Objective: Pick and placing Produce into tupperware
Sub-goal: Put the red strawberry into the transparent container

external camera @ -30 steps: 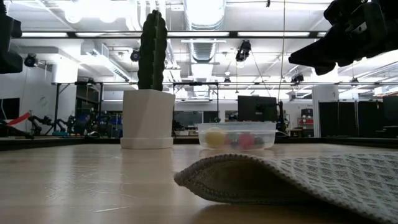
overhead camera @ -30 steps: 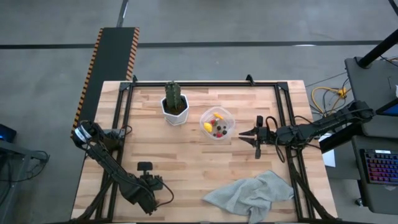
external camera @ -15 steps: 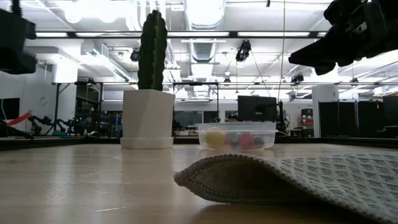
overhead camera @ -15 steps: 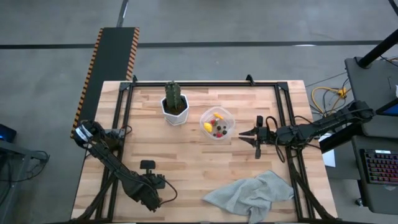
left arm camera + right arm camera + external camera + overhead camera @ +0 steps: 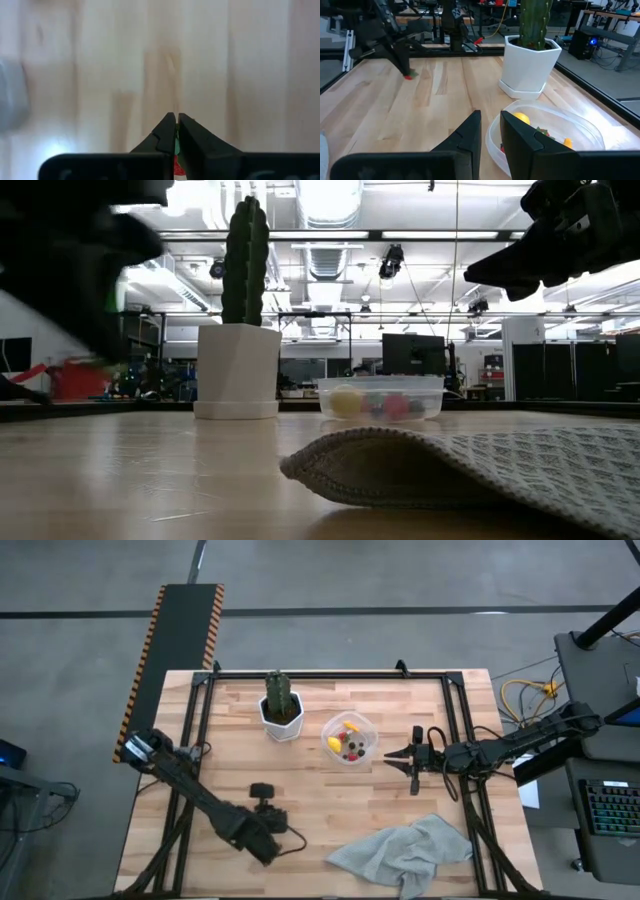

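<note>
The tupperware [image 5: 350, 738] is a clear, round-cornered container standing on the table to the right of the white cactus pot. It holds produce [image 5: 348, 744]: yellow and red pieces and small dark berries. My left gripper [image 5: 262, 788] hangs over the table's near left part, shut on a small red strawberry piece with a green top [image 5: 409, 76]. That piece shows as a red blur [image 5: 76, 378] in the low view. My right gripper [image 5: 388, 754] waits just right of the tupperware [image 5: 547, 132], its fingers a little apart with nothing between them. My left gripper pinches the strawberry piece between its two fingers; its green top [image 5: 175, 148] and a bit of red [image 5: 178, 169] show in the slit behind the tips. The fingers [image 5: 400, 59] slant down at it. The piece hangs clear of the table.
A white hexagonal pot with a cactus [image 5: 281, 710] stands left of the tupperware. A grey waffle cloth [image 5: 405, 852] lies crumpled at the near right and fills the low view's foreground [image 5: 480, 465]. Bare wood lies between my left gripper and the tupperware.
My left gripper has swung toward the table's right and far side and risen, entering the low view from the left as a dark blur with the red piece. My right gripper has kept still.
</note>
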Robot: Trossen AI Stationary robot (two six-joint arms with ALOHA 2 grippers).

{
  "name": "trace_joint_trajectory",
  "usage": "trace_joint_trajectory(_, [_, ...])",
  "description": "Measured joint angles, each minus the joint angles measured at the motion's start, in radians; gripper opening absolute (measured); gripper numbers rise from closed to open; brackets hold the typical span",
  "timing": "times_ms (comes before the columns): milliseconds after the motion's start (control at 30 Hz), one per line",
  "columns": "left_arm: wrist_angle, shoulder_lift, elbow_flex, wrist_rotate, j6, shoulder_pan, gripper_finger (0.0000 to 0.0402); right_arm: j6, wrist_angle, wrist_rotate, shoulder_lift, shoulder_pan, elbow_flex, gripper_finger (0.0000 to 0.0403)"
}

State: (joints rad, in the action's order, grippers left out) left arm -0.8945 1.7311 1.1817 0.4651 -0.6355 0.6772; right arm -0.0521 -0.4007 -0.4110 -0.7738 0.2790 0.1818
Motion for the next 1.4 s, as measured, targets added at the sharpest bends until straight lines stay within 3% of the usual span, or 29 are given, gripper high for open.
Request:
trace_joint_trajectory(200, [0.205, 0.0, 0.005, 0.088, 0.281, -0.107, 0.0, 0.0, 0.0, 0.0, 0.0, 0.0, 0.0, 0.0063])
trace_joint_trajectory(467, [0.477, 0.0, 0.004, 0.094, 0.69, -0.271, 0.0, -0.013, 0.0, 0.0, 0.0, 0.0, 0.0, 0.0063])
trace_joint_trajectory(767, [0.755, 0.0, 0.003, -0.031, 1.034, -0.472, 0.0, 0.006, 0.002, 0.002, 0.0, 0.0, 0.0, 0.0063])
trace_joint_trajectory(900, [0.855, 0.002, 0.003, -0.146, 1.116, -0.569, 0.0, 0.027, 0.003, 0.002, 0.0, 0.0, 0.0, 0.0063])
trace_joint_trajectory(1133, [0.954, 0.036, 0.009, -0.259, 1.175, -0.696, 0.0, 0.054, 0.003, 0.001, 0.0, 0.0, 0.0, 0.0063])
trace_joint_trajectory(1400, [0.966, 0.151, 0.076, -0.274, 1.243, -0.749, 0.0, 0.092, 0.012, 0.0, 0.001, 0.0, -0.001, 0.0063])
